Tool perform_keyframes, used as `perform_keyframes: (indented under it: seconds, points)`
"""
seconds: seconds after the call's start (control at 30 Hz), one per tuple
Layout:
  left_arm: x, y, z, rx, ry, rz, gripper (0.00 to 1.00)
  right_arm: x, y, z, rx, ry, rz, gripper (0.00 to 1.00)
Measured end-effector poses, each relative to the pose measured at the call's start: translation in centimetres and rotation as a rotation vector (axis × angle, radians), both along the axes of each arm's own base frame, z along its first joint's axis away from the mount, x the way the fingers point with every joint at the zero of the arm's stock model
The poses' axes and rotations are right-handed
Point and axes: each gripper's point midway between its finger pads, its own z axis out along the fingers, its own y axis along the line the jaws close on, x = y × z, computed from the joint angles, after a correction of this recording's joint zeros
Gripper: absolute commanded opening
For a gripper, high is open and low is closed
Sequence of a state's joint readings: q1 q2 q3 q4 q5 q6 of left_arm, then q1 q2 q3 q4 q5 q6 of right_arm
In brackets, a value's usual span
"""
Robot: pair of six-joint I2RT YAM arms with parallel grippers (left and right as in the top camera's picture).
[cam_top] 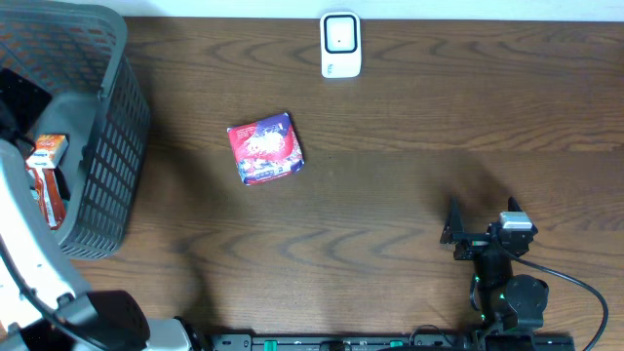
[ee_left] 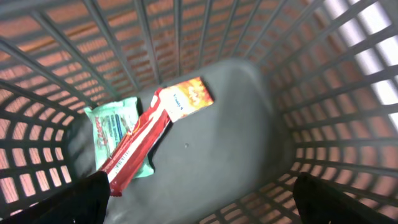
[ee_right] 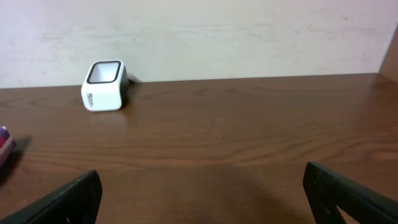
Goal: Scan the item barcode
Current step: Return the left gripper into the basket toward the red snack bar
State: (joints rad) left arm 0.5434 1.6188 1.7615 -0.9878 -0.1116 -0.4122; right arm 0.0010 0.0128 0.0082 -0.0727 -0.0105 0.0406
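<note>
**Left jaws wide over the basket goods**

We are looking down into the grey plastic basket [ee_left: 311, 93], its lattice walls rising around a smooth floor. The left gripper [ee_left: 199, 205] hangs over it, fingers spread wide, holding nothing. Just below and ahead lies a long glossy red packet [ee_left: 134, 149], slanted across a pale green pouch [ee_left: 115, 124]. Its upper end meets a flat orange box [ee_left: 186, 99]. Out on the dark wood-grain table [cam_top: 409, 166], a crinkly red-and-purple packet [cam_top: 265, 148] lies flat. It is well apart from the right gripper [cam_top: 454, 229], which gapes open and empty. The boxy white scanner [cam_top: 340, 44] stands at the far edge.
</note>
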Motion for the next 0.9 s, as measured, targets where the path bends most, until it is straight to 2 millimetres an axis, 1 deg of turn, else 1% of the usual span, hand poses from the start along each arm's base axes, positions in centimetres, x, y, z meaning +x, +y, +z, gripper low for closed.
perform_keyframes:
  seconds: [0.07,0.17,0.9]
  points:
    - [0.2,0.1,-1.2,-0.017,0.026,0.002,0.94,0.0,0.0,0.0,0.0,0.0,0.0,0.99]
    - [0.4,0.2,-2.1,-0.029,0.044,0.003,0.94,0.0,0.0,0.0,0.0,0.0,0.0,0.99]
    - [0.6,0.3,-2.2,-0.028,0.042,0.003,0.94,0.0,0.0,0.0,0.0,0.0,0.0,0.99]
